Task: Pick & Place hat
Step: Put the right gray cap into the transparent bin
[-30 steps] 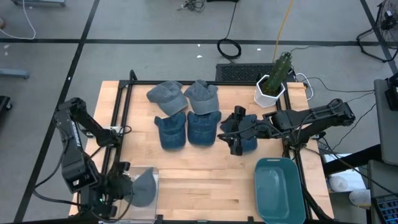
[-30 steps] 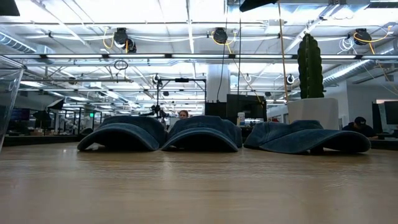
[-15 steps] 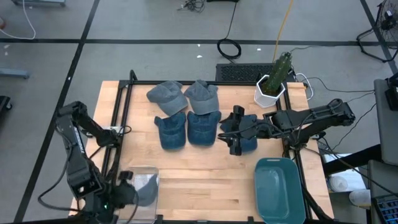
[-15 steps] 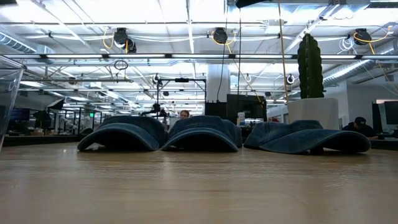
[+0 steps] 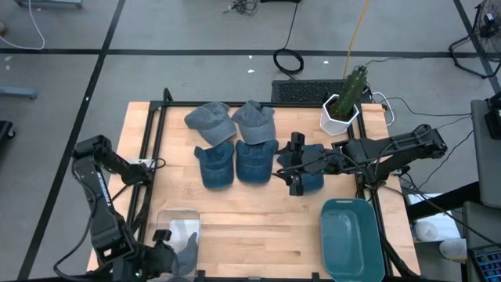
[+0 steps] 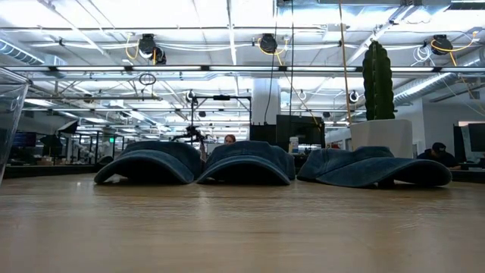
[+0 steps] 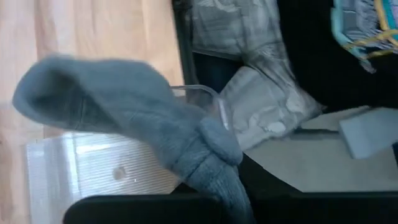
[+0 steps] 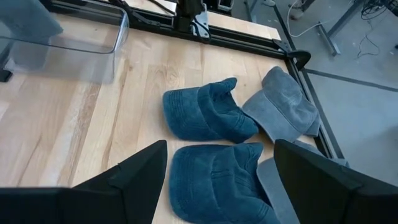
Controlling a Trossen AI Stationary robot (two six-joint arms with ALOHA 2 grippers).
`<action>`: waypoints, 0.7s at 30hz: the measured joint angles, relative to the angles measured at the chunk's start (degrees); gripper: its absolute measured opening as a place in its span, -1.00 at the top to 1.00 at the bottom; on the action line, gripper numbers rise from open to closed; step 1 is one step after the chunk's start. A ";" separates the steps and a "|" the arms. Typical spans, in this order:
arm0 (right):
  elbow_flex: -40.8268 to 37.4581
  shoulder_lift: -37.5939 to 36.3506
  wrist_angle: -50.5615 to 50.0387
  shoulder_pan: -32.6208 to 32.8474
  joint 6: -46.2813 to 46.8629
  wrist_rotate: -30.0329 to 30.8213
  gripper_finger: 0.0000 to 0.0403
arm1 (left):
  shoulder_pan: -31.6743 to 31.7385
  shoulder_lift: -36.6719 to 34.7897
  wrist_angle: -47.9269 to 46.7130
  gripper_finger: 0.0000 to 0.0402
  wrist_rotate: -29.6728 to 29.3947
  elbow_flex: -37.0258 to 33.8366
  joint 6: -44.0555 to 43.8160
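Over the clear bin [image 5: 178,227], left claw [image 5: 166,254] pinches the grey hat [image 7: 124,112].

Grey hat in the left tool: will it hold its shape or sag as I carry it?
Probably sag: the grey hat droops in folds from the shut left tool. It looks light and soft, so it may catch the rim of the clear bin.

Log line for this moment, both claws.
left claw: shut on grey hat, above clear bin | right claw: open over blue hat
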 joint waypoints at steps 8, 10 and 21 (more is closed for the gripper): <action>0.00 0.00 0.68 0.00 -0.59 -0.02 -0.40 | 2.52 1.23 -1.50 0.98 -0.15 0.00 2.57; 0.00 0.00 0.89 0.00 -0.59 -0.02 -0.40 | 3.37 1.12 -1.59 0.97 -0.15 0.00 0.97; 0.00 0.00 1.75 0.00 1.56 -0.04 -0.40 | 5.40 0.81 -14.41 0.41 0.31 0.00 -4.09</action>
